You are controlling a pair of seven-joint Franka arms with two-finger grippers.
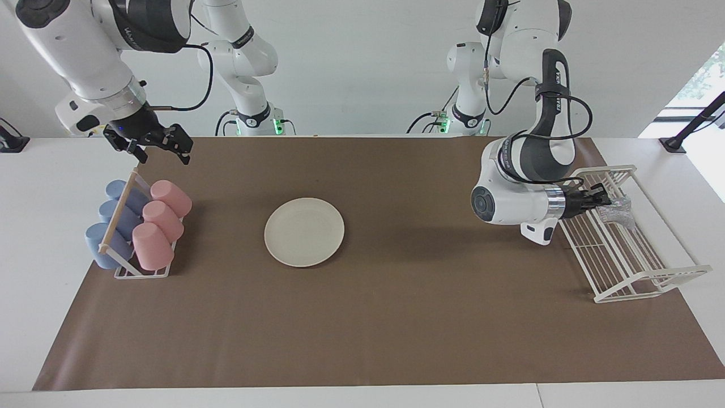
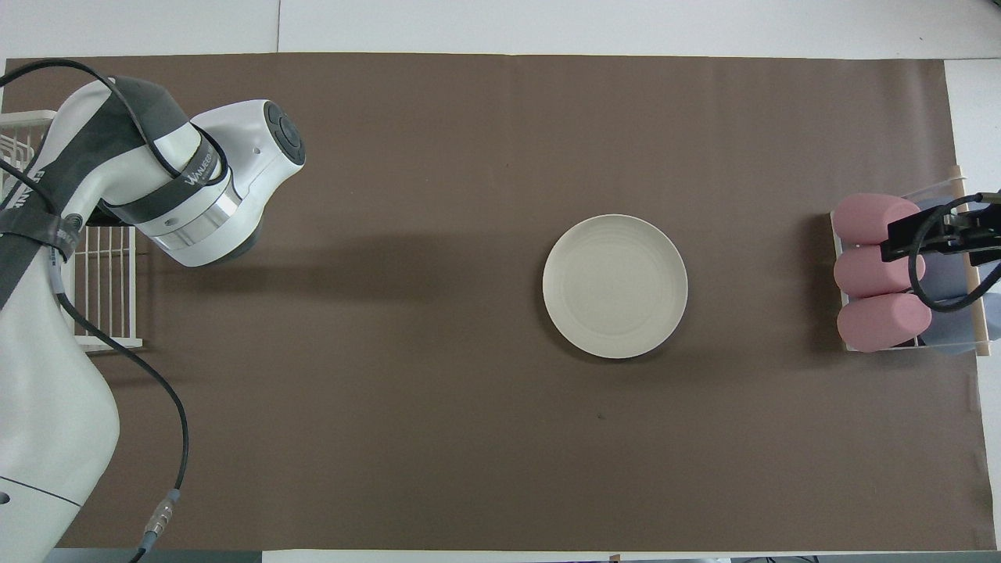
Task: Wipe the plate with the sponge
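Pinched shut on the sponge [image 1: 616,207], my left gripper [image 1: 605,200] hangs over the white wire rack [image 1: 634,266] at the left arm's end of the table, the limp speckled piece dangling from my fingertips just above the rack's wires. My right gripper [image 1: 161,144] waits wide open and empty over the cup holder [image 1: 136,266] with its pink and blue cups at the right arm's end. The plate [image 1: 304,232] lies bare on the brown mat between the two, well apart from the sponge — nothing touches it. So I judge the wiping itself not going on now: I hold the sponge, but it has been carried to the white rack and is about to be let go there.
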